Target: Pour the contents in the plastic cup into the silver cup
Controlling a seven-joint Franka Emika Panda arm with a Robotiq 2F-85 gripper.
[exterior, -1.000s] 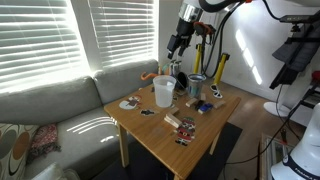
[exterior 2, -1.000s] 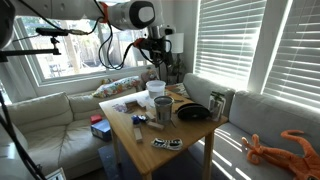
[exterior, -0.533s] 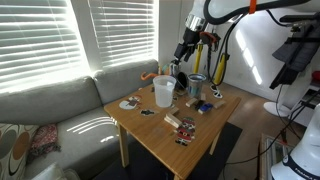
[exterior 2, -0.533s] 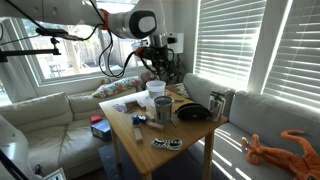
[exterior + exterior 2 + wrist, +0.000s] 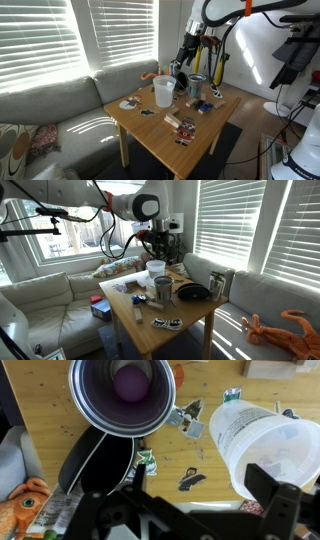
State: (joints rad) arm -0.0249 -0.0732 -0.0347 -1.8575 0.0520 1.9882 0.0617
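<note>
Wooden table (image 5: 40, 420) carries plastic cup (image 5: 265, 445) and silver cup (image 5: 115, 395). Approach step: gripper (image 5: 200, 485) hovers above, fingers spread, empty. Next: descend, grasp plastic cup.

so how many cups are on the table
2 for sure: the plastic cup near the middle of the table, and the silver cup beside it, not touching. A dark container by the table edge may be a third; it is too small to tell.
</note>
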